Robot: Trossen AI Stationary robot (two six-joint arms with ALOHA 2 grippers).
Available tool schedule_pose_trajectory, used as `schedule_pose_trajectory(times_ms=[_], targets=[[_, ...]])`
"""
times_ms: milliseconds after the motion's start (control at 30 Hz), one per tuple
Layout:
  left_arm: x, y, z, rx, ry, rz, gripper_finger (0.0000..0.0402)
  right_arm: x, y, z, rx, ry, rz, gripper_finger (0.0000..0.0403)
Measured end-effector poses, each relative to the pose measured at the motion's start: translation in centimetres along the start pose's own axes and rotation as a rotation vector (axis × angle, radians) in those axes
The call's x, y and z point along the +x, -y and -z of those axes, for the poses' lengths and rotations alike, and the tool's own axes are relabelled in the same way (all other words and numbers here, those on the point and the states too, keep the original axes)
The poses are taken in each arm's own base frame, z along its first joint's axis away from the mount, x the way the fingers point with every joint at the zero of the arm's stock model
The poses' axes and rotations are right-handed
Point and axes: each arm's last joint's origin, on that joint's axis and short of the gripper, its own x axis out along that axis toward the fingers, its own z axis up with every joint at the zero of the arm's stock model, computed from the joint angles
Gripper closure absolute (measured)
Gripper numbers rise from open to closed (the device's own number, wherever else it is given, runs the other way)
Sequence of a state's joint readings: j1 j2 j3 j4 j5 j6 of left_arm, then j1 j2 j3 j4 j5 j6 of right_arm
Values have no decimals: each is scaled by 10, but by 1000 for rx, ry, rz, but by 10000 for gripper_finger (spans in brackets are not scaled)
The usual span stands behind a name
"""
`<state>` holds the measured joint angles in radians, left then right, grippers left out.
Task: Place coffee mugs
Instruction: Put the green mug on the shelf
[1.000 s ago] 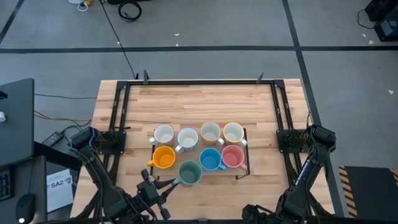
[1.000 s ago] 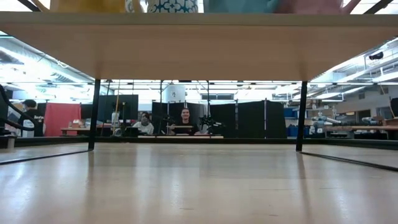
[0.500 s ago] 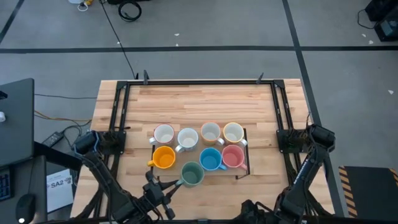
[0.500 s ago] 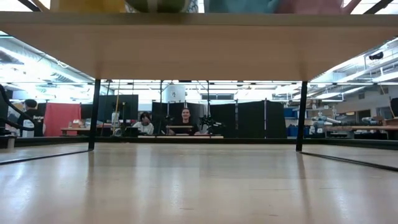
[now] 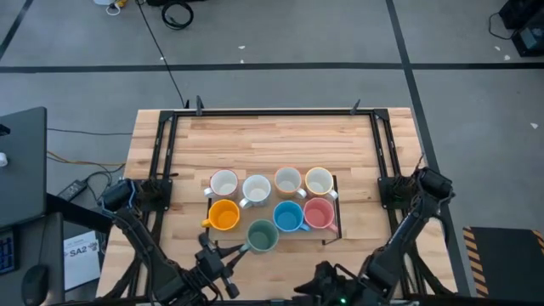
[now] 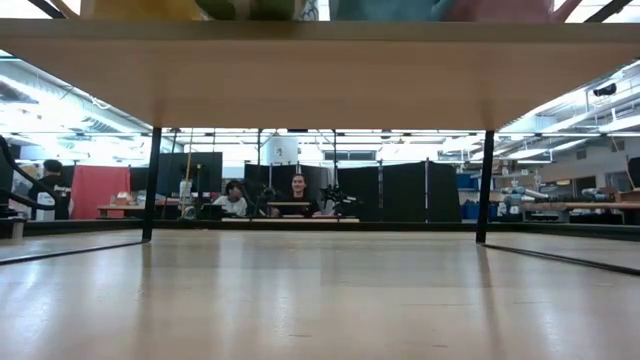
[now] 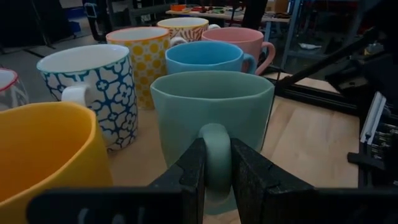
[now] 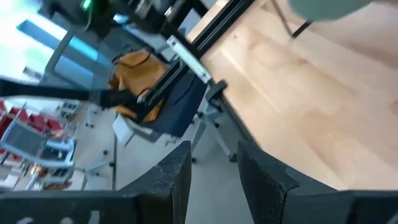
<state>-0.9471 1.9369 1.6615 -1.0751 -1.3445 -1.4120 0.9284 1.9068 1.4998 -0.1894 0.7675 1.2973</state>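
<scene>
Mugs stand clustered on a low black-framed rack (image 5: 333, 223) at the table's (image 5: 272, 140) centre: four pale ones in the far row, then orange (image 5: 223, 214), blue (image 5: 287, 217) and pink (image 5: 319, 213) in the near row. The green mug (image 5: 261, 236) sits at the near edge in line with that row, not quite level with it.

Handling judgement: glazed ceramic, rigid, moderately heavy for its size, smooth and likely slippery, and liable to chip against its close neighbours. The side handle is the sound place to take hold.

The left gripper (image 7: 214, 171) is clenched on the green mug's handle (image 7: 214, 149), fingers pinching the loop from both sides. The right gripper (image 8: 211, 165) is near the middle of the table's front edge, fingers parted and holding nothing.

View differences: the high view alone gives the full layout and both arms at the near edge. The left wrist view alone confirms the grasp and shows the patterned mugs, blue floral (image 7: 90, 84) and yellow dotted (image 7: 140, 53). The low view looks beneath the rack shelf (image 6: 320, 60), showing only mug bases and people seated in the room beyond.
</scene>
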Motion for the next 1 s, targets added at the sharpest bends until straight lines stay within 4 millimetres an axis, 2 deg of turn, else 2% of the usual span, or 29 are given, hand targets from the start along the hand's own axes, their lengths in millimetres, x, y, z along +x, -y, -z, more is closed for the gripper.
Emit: schedule_pose_trajectory(times_ms=[167,300,533,800,1000], targets=[[-3,-5,1,-6,-3,-9,342,14,4,-12,10,29,13,268],[-2,-9,1,-22,-6,-21,342,17,-1,-19,7,103,-10,268],[5,-10,0,-52,-9,-42,342,25,0,-30,-5,130,-14,268],[19,-12,-1,-64,-89,-80,342,26,1,-31,-3,117,-17,268],[21,-13,0,-63,-132,-85,342,26,1,-31,-4,114,-18,268]])
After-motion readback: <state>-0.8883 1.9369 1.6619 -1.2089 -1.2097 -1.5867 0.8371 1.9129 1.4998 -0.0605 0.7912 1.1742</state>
